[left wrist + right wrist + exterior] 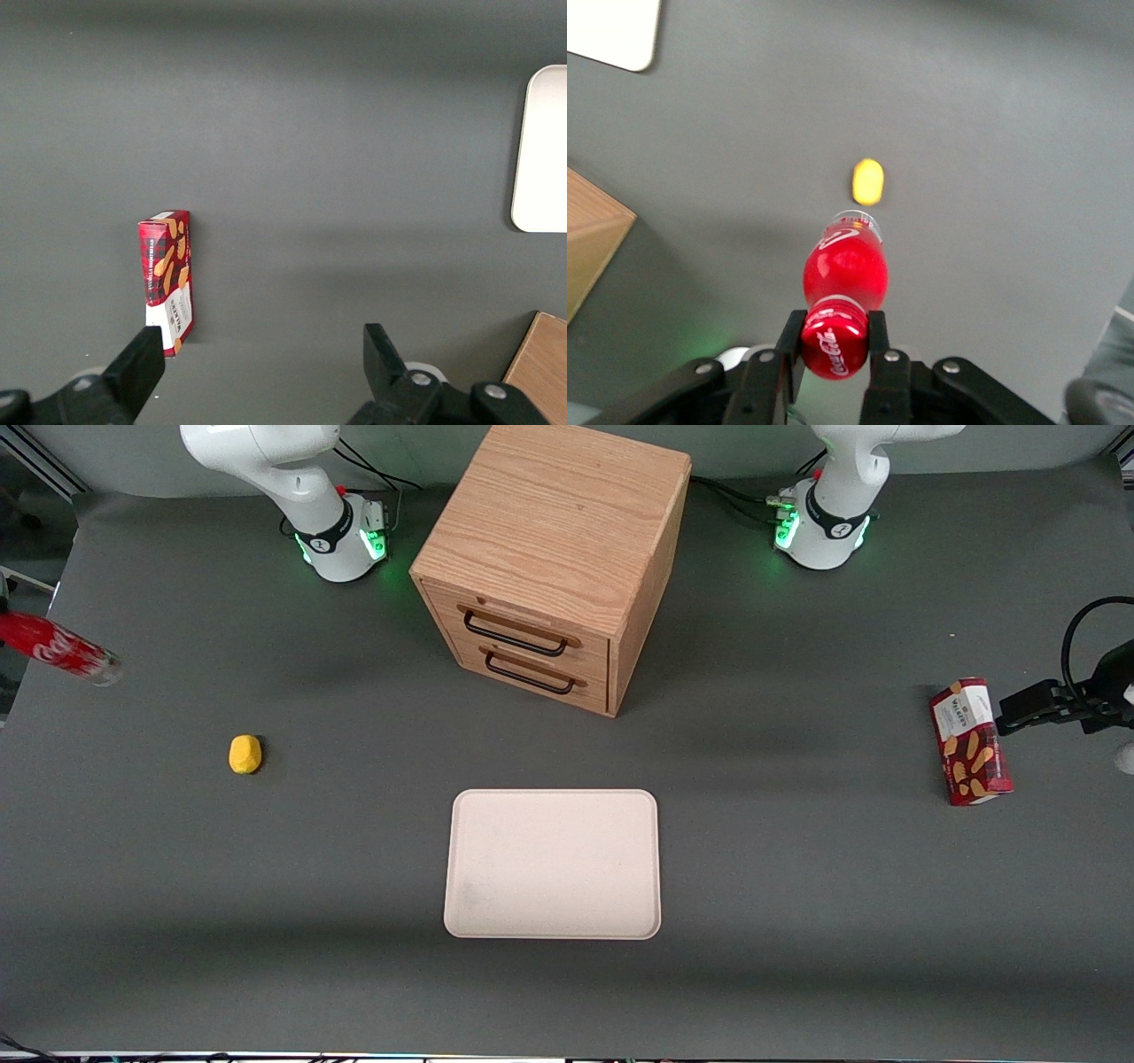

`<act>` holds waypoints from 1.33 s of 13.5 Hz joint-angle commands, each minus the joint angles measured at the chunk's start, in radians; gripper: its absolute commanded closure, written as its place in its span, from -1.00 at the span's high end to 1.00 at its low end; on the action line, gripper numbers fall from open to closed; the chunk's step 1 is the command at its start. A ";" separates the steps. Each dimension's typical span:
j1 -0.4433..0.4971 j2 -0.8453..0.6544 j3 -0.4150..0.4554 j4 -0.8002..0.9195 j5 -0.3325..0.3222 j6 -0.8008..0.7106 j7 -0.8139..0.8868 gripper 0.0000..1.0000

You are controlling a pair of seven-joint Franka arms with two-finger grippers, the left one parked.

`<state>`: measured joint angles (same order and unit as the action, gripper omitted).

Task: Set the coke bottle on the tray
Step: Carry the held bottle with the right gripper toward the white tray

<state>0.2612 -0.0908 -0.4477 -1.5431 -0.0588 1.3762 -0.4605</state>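
Even overhead light, soft shadows, sharp focus except in the blurred right wrist view, no glare.

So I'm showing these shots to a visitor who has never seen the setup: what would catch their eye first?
Probably the big wooden drawer cabinet standing mid-table, with the pale tray lying bare nearer the front camera. Next, the red coke bottle, pinched at its cap by the gripper and lifted off the table at the working arm's end, above a small yellow object. A red snack box lies toward the parked arm's end.

One coke bottle [58,648] held in the gripper [833,341], one tray [553,864], one yellow lump [244,754], one snack box [970,741], one wooden drawer cabinet [554,558].
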 commanded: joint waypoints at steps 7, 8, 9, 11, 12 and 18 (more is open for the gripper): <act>0.358 0.301 -0.034 0.309 0.189 -0.026 0.461 -1.00; 0.381 0.342 -0.032 0.349 0.215 -0.026 0.527 -1.00; 0.404 0.380 -0.031 0.391 0.241 -0.025 0.587 -1.00; 0.443 0.453 -0.023 0.466 0.258 -0.022 0.689 -1.00; 0.458 0.479 -0.019 0.498 0.260 -0.020 0.738 -1.00; 0.495 0.594 0.024 0.624 0.329 0.029 0.948 -1.00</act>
<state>0.7605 0.4630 -0.4316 -0.9981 0.2413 1.3918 0.4382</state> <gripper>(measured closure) 0.687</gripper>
